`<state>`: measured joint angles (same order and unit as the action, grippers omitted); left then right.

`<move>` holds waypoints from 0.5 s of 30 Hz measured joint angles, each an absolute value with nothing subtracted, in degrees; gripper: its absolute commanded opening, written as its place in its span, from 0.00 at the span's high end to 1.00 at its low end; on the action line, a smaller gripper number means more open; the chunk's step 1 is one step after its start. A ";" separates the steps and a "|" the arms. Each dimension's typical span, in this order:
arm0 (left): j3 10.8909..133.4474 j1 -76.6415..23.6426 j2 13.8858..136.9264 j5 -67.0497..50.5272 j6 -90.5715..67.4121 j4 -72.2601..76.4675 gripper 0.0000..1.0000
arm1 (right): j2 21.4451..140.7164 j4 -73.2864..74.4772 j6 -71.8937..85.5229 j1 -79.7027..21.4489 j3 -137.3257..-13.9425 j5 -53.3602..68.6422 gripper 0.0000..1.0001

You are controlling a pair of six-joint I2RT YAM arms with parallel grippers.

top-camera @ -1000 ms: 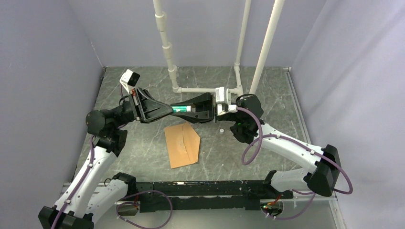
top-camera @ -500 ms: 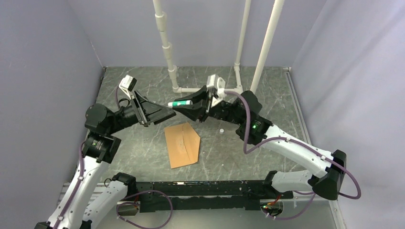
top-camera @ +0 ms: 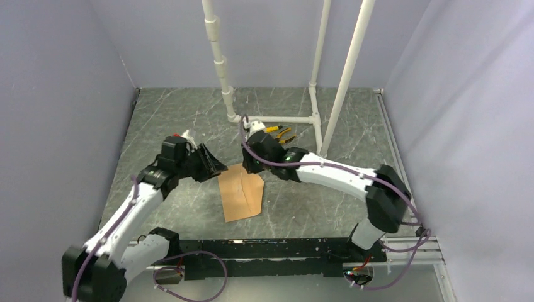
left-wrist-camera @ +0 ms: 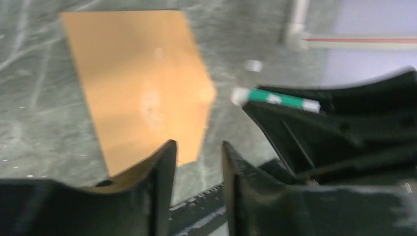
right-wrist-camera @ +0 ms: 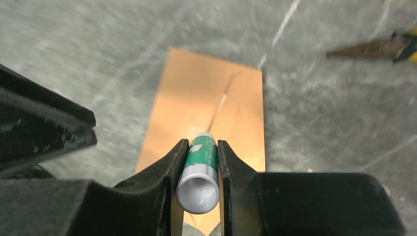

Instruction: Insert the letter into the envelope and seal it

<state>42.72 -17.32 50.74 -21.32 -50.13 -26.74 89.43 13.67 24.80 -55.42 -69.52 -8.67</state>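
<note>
Top view: the envelope (top-camera: 241,194) lies flat on the worktop (top-camera: 189,119), with the left pincer (top-camera: 214,167) and right pincer (top-camera: 250,165) at its far edge.

Left wrist: this pincer is spread and empty.

Right wrist: this pincer pinches a glue stick (right-wrist-camera: 201,167) above the envelope. The letter is not seen, perhaps already inside. Unheld, the envelope may slide under the stick, so the glue smears wrongly.

The left gripper (left-wrist-camera: 196,147) has parted from the glue stick (right-wrist-camera: 199,169) and dropped to the far left edge of the envelope (top-camera: 241,195), jaws apart and empty. The right gripper (right-wrist-camera: 202,143) has carried the stick down over the envelope, uncovering yellow-handled pliers (top-camera: 281,133) behind.
</note>
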 measured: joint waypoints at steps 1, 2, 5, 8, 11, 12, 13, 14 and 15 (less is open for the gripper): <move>41.32 -17.32 53.39 -20.53 -49.71 -25.96 0.72 | 91.57 14.96 26.06 -55.72 -69.21 -9.69 1.00; 39.88 -17.32 56.49 -19.40 -49.04 -24.99 0.78 | 93.67 16.01 27.11 -56.16 -69.08 -10.48 1.00; 37.50 -17.28 63.68 -17.12 -47.70 -22.06 0.95 | 98.72 17.34 29.12 -57.56 -69.10 -11.31 1.00; 36.29 -17.28 70.11 -16.14 -46.57 -16.69 0.98 | 102.45 17.65 29.98 -59.13 -69.49 -11.60 1.00; 35.29 -17.26 75.20 -16.29 -46.15 -10.22 0.98 | 105.69 18.04 30.52 -60.60 -71.31 -12.14 1.00; 34.92 -17.23 76.77 -16.49 -46.17 -8.05 0.98 | 106.65 18.04 30.68 -61.06 -72.01 -12.34 1.00; 34.57 -17.21 78.61 -16.67 -46.17 -6.02 0.98 | 107.42 18.02 30.70 -61.49 -72.58 -12.64 1.00; 34.26 -17.23 80.25 -16.73 -46.17 -4.32 0.98 | 108.09 18.02 30.70 -61.87 -73.01 -13.02 1.00; 33.85 -17.21 81.91 -16.88 -46.17 -2.63 0.98 | 108.57 18.00 30.70 -62.24 -73.28 -13.28 1.00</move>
<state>33.85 -17.21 81.91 -16.88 -46.17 -2.63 108.57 18.00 30.70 -62.24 -73.28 -13.28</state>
